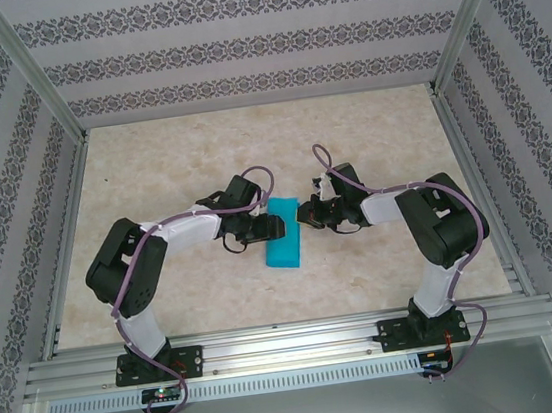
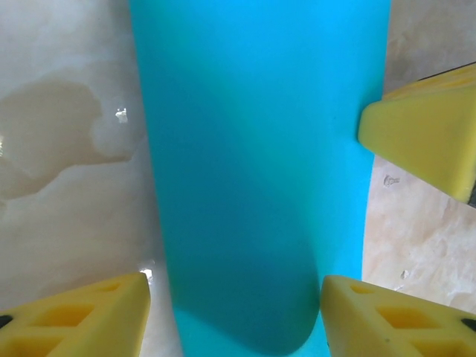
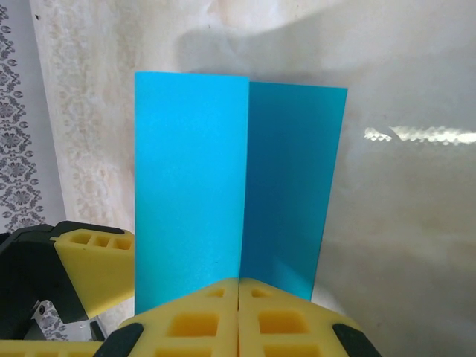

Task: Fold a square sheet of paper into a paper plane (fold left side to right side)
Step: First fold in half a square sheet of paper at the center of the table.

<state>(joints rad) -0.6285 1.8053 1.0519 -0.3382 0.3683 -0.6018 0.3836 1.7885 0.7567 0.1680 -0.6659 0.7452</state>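
Note:
The square sheet of paper (image 1: 283, 236), bright teal, lies mid-table as a narrow strip, half folded along a straight lengthwise crease. In the right wrist view its left half (image 3: 190, 186) looks lighter than its right half. My left gripper (image 1: 265, 230) is open at the sheet's left side, and its yellow fingers straddle the curled paper (image 2: 253, 171). My right gripper (image 1: 309, 212) is shut, with its joined tips (image 3: 238, 286) at the sheet's edge, in line with the crease. There is no paper plane.
The table (image 1: 181, 168) is pale marbled stone inside patterned walls, with aluminium rails along the near edge (image 1: 293, 345). Both grippers crowd the sheet; a right-gripper finger (image 2: 424, 134) shows in the left wrist view and a left-gripper finger (image 3: 93, 264) in the right wrist view.

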